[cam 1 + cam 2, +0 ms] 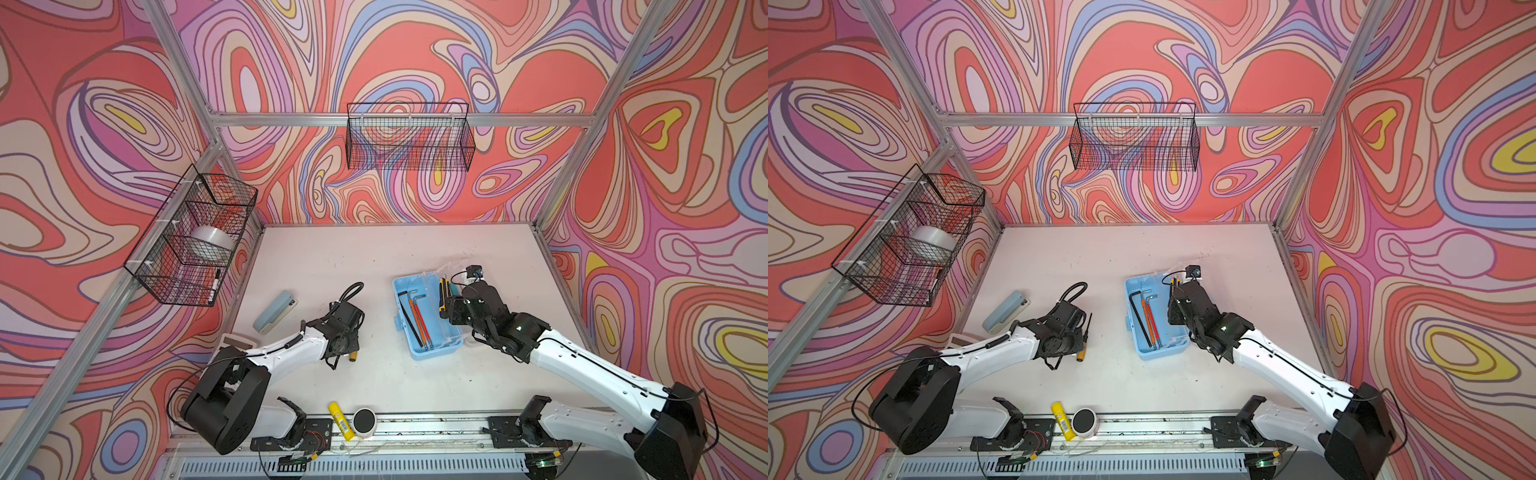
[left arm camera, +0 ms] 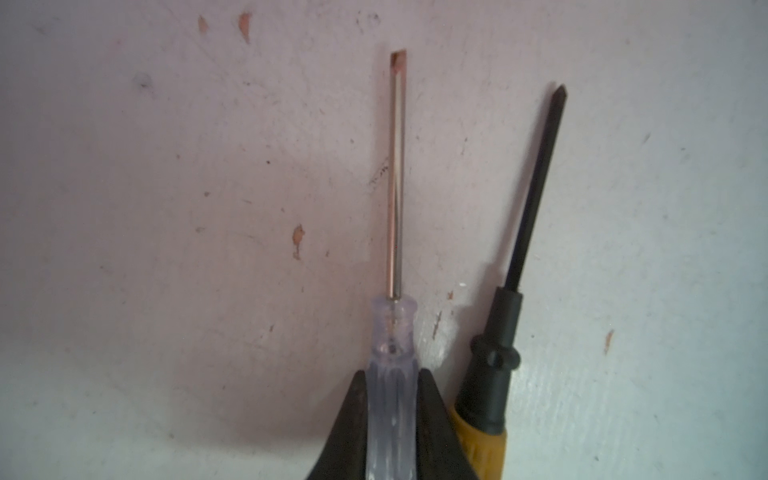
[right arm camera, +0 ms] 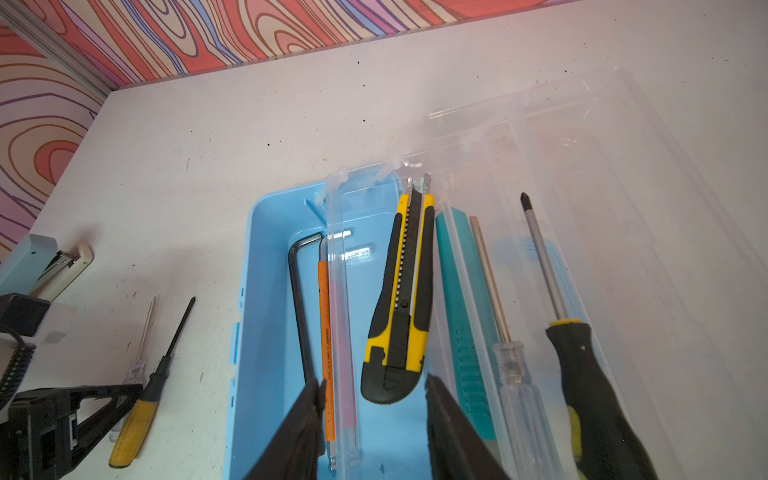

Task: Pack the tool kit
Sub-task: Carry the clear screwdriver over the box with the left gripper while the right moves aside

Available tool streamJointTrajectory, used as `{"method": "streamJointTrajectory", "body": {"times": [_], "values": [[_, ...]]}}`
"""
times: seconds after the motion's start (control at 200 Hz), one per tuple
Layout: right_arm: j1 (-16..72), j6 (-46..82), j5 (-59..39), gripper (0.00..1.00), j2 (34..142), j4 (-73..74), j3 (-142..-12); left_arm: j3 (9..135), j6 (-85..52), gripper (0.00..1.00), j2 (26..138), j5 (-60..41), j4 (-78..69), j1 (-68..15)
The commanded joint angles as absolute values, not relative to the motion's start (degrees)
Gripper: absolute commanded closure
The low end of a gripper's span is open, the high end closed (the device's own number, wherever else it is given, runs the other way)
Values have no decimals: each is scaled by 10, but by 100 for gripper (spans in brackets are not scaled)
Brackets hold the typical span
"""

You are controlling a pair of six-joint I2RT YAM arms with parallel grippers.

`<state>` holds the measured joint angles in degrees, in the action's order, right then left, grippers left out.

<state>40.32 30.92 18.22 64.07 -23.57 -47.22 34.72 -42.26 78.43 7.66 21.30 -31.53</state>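
Low along the desk (image 2: 166,249), left fingers (image 2: 349,428) pinch the clear screwdriver (image 2: 392,345); right fingers (image 3: 299,432) angle down, parted, yellow knife (image 3: 401,303) between their tips.

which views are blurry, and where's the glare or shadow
left wrist view: soft focus, the tip of the black-shaft screwdriver slightly more blurred than the clear-handled screwdriver, with a dark shadow on the table beside the left gripper; right wrist view: sharp, pale glare streaks on the clear lid; both top views: even light, only faint shadows.
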Motion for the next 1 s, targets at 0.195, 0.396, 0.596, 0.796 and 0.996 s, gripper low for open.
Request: {"method": "streamJointTrajectory", "body": {"times": [0.195,0.396,0.596,0.796,0.996], "values": [[404,301,195,58,646,-226,-467,352,-415,89,771,104,244,-318],[404,300,196,58,643,-219,-468,376,-408,89,730,123,283,-318],[403,288,225,58,611,-231,-483,417,-428,91,636,51,277,-327],[403,279,259,58,561,-257,-508,479,-466,90,626,14,174,-400],[404,282,301,59,499,-283,-518,561,-486,91,748,-6,40,-464]]}}
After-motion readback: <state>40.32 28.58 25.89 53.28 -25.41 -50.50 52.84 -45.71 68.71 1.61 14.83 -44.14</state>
